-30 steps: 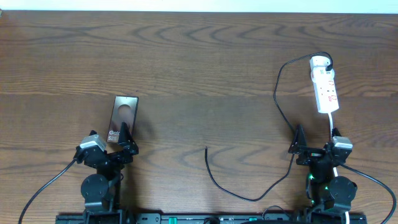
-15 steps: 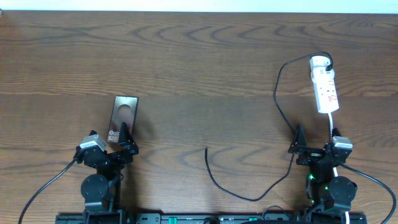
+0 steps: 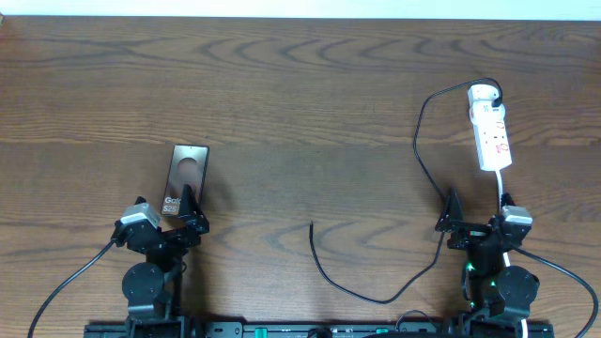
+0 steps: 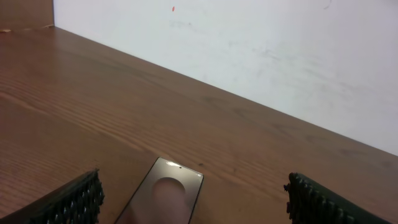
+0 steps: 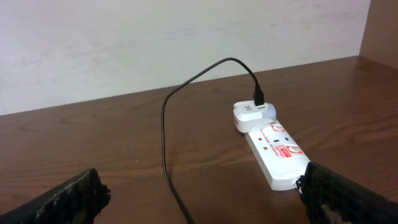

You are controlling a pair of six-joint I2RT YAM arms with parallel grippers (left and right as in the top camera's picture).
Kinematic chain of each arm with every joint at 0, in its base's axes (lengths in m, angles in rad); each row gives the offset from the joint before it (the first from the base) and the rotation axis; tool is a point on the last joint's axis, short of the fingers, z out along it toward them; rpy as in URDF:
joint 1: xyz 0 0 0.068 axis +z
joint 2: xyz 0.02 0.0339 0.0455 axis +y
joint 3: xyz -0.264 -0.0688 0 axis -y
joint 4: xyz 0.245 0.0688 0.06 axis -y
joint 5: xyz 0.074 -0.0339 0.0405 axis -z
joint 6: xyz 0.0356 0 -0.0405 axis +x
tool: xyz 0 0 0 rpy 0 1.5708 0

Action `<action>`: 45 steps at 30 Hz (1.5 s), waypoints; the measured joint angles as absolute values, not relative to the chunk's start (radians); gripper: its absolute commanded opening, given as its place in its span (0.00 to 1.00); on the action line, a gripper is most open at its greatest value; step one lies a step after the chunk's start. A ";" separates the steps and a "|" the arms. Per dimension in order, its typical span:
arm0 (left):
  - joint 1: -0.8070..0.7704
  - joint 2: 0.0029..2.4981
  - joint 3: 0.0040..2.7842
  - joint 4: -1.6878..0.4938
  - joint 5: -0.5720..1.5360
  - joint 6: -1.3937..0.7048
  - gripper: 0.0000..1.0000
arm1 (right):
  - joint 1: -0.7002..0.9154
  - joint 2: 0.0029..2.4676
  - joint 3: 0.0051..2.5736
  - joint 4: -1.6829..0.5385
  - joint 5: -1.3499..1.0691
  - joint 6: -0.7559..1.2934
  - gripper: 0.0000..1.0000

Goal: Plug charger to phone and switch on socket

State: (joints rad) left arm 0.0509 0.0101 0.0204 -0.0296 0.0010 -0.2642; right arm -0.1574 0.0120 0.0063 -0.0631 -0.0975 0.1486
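Observation:
The phone (image 3: 186, 176) lies flat on the wooden table, a dark slab with white lettering and a round mark. My left gripper (image 3: 166, 208) stands open at its near end, touching nothing. In the left wrist view the phone (image 4: 163, 198) lies between and ahead of the open left gripper (image 4: 194, 186). The socket (image 3: 489, 130) lies at the right; the charger (image 3: 419, 131) runs from a white adapter (image 5: 249, 115) at its far end, loops down, and ends at a loose tip (image 3: 312, 224) mid-table. My right gripper (image 3: 477, 210) is open, just short of the socket (image 5: 273, 147) and beside the charger (image 5: 165, 143).
The socket's white cord (image 3: 502, 188) runs back toward the right arm's base (image 3: 502, 286). A pale wall (image 4: 249, 37) bounds the table's far edge. The left arm's base (image 3: 146, 282) stands at the front edge.

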 measured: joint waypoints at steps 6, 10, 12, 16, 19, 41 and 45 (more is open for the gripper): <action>0.051 0.010 0.020 -0.030 0.001 -0.264 0.91 | -0.157 0.012 0.006 -0.063 -0.097 0.149 0.99; 0.051 0.010 0.020 -0.030 0.001 -0.264 0.91 | -0.157 0.012 0.006 -0.063 -0.097 0.149 0.99; 0.051 0.010 0.020 -0.030 0.001 -0.265 0.91 | -0.157 0.012 0.006 -0.064 -0.097 0.148 0.99; 0.051 0.010 0.020 -0.030 0.001 -0.264 0.91 | -0.157 0.012 0.006 -0.063 -0.097 0.149 0.99; 0.051 0.010 0.020 -0.030 0.001 -0.264 0.91 | -0.157 0.012 0.006 -0.064 -0.097 0.149 0.99; 0.051 0.017 0.022 -0.034 0.027 -0.265 0.91 | -0.157 0.012 0.006 -0.063 -0.097 0.149 0.99; 0.051 0.080 0.028 -0.043 0.040 -0.265 0.91 | -0.157 0.012 0.006 -0.063 -0.097 0.149 0.99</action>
State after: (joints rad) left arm 0.0509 0.0803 0.0277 -0.0429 0.0399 -0.2646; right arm -0.1574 0.0120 0.0063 -0.0631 -0.0975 0.1486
